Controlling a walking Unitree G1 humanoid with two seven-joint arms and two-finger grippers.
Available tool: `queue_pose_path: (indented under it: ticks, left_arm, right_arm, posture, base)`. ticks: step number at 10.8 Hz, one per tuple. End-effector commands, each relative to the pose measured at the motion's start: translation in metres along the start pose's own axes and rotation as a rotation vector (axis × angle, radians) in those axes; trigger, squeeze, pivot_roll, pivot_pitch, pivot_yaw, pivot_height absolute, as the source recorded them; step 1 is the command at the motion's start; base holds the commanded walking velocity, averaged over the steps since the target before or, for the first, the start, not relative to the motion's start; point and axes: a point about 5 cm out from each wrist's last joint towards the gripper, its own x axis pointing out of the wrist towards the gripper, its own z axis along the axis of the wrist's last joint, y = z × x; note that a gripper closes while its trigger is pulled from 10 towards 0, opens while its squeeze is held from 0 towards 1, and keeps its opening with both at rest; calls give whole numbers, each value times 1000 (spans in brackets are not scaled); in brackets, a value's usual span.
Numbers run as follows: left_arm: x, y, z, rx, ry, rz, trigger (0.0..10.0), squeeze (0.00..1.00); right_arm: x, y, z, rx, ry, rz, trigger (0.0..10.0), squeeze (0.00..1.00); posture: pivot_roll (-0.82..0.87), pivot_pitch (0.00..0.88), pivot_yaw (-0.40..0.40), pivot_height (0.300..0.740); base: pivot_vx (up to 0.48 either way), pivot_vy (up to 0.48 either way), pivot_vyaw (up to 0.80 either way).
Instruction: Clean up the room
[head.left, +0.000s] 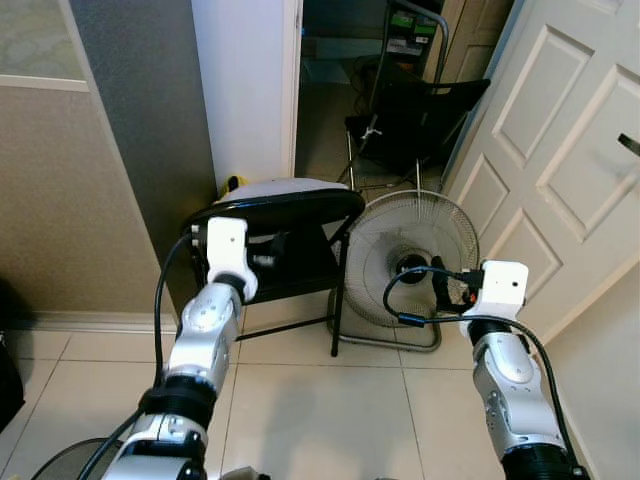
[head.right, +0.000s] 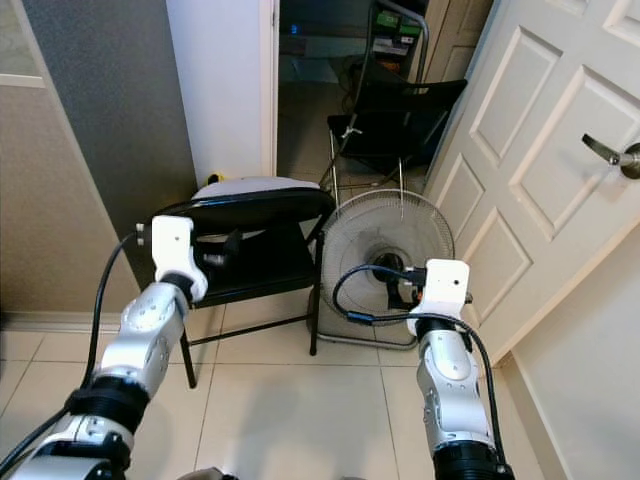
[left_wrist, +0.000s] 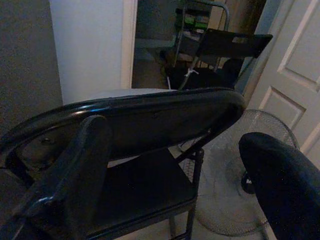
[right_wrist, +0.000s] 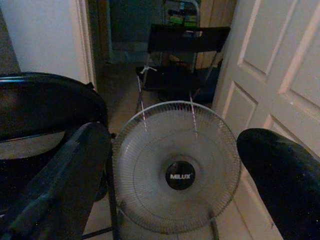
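Both hands raised, fingers apart, before a chair and a fan on the tiled floor.

The left hand (left_wrist: 170, 165) is spread wide and holds nothing, close to the curved backrest of the black metal folding chair (head.left: 290, 215), which stands by the grey wall. Just right of that chair, the round wire-grille floor fan (right_wrist: 175, 167) stands upright on the pale tiled floor (head.left: 330, 400). The right hand (right_wrist: 172, 170) faces it, fingers wide apart, empty. Beyond, a second black folding chair (head.left: 415, 120) stands in the doorway beside the open white panelled door (head.left: 560, 150).

right tool (right_wrist: 170, 165) fingers apart | fan (right_wrist: 175, 167) between them | black chair (right_wrist: 47, 110) beside fan
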Motion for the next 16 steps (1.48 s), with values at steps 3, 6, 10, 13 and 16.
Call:
queue_pose_path:
  ticks: [3,6,10,13,16]
  left_arm:
    - [3,-5,3,-2,-6,-19,10000,0]
    - [3,-5,3,-2,-6,-19,10000,0]
    - [3,-5,3,-2,-6,-19,10000,0]
    - [3,-5,3,-2,-6,-19,10000,0]
    - [3,-5,3,-2,-6,-19,10000,0]
  right_arm:
    - [3,-5,3,5,-7,-22,10000,0]
    - [3,-5,3,5,-7,-22,10000,0]
    - [3,-5,3,5,-7,-22,10000,0]
    - [3,-5,3,5,-7,-22,10000,0]
    - [3,-5,3,5,-7,-22,10000,0]
  posture:
    - [-48,0,-32,740]
    - [-48,0,-32,740]
    - [-48,0,-32,740]
    - [-48,0,-32,740]
    - [-48,0,-32,740]
  base:
    - [0,0,0]
    - [0,0,0]
    - [0,0,0]
    - [0,0,0]
    - [0,0,0]
